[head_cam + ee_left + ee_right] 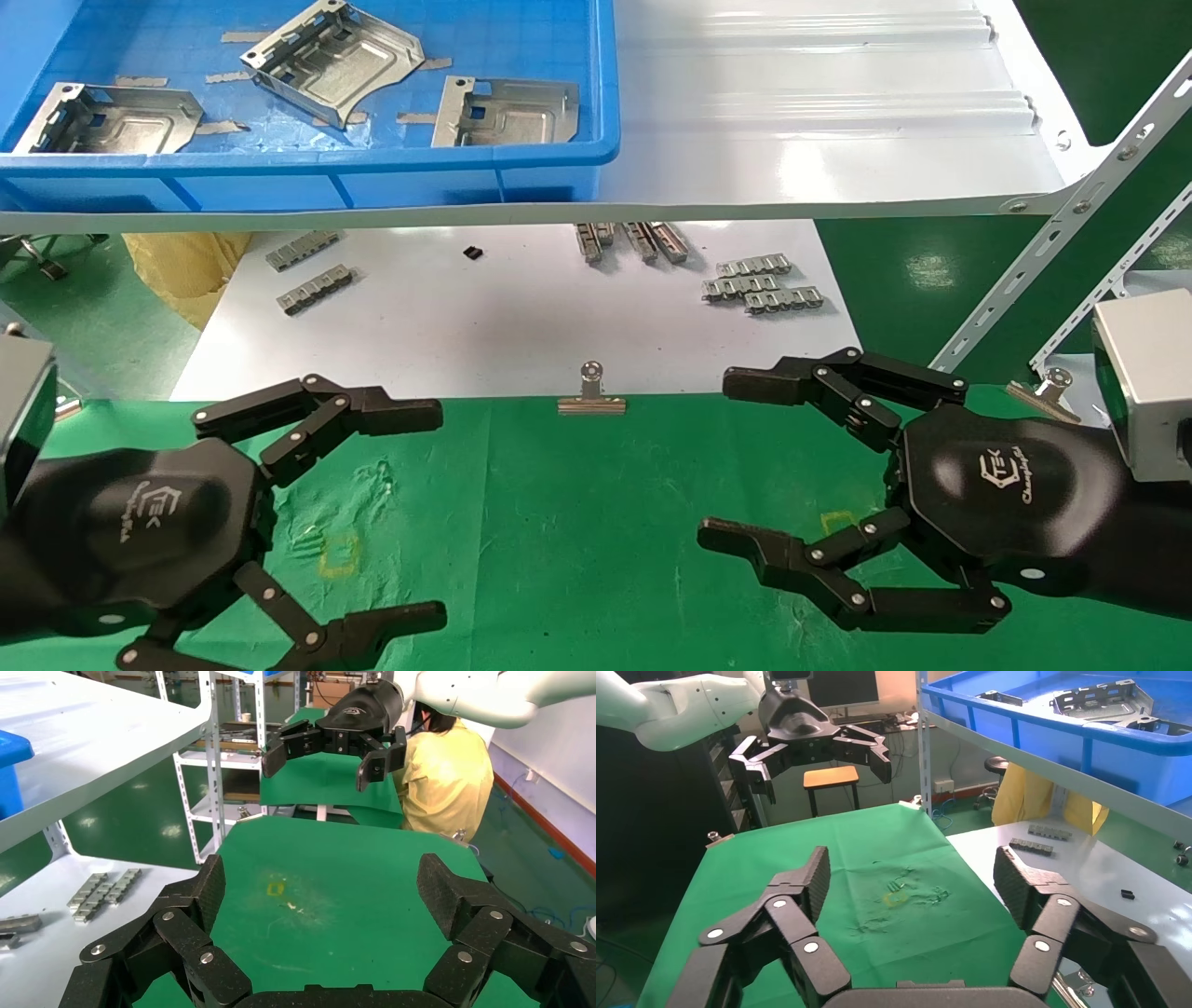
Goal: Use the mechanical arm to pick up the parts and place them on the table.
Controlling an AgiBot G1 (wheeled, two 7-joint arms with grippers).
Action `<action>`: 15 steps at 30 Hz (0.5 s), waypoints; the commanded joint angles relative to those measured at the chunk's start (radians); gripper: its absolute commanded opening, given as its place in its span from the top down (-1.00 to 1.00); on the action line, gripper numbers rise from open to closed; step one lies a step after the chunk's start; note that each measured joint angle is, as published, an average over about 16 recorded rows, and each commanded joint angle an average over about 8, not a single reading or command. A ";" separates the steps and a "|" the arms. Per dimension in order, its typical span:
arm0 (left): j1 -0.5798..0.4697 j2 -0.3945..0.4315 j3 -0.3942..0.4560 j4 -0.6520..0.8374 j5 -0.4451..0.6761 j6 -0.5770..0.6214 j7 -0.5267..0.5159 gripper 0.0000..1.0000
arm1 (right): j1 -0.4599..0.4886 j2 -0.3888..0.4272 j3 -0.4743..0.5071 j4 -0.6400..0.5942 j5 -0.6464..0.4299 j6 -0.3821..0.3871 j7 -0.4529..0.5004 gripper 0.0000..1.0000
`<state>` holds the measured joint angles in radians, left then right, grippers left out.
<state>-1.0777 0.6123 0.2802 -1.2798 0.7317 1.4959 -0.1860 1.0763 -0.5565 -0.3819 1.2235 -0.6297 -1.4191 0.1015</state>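
Note:
Three silver stamped parts lie in the blue bin (372, 158) on the upper shelf: one at the left (112, 119), one in the middle (335, 61), one at the right (507, 112). Parts also show in the right wrist view (1102, 699). The green cloth table (577, 522) lies below, with yellow squares (339, 554). My left gripper (436, 514) is open and empty above the cloth; its own view (325, 888) shows bare cloth between the fingers. My right gripper (719, 458) is open and empty above the cloth, as its own view (912, 878) also shows.
A white sheet (512, 317) behind the cloth holds small ribbed metal strips (312, 289) (764, 284). A silver binder clip (591, 396) sits on the cloth's far edge. The white shelf (819, 112) overhangs the sheet. A slotted bracket (1052, 270) slants at the right.

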 commanded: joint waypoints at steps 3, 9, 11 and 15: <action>0.000 0.000 0.000 0.000 0.000 0.000 0.000 -1.00 | 0.000 0.000 0.000 0.000 0.000 0.000 0.000 1.00; 0.000 0.000 0.000 0.000 0.000 0.000 0.000 -1.00 | 0.000 0.000 0.000 0.000 0.000 0.000 0.000 1.00; 0.000 0.000 0.000 0.000 0.000 0.000 0.000 -1.00 | 0.000 0.000 0.000 0.000 0.000 0.000 0.000 1.00; 0.000 0.000 0.000 0.000 0.000 0.000 0.000 -1.00 | 0.000 0.000 0.000 0.000 0.000 0.000 0.000 1.00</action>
<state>-1.0777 0.6123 0.2802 -1.2798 0.7317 1.4959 -0.1860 1.0763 -0.5565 -0.3819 1.2235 -0.6297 -1.4191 0.1015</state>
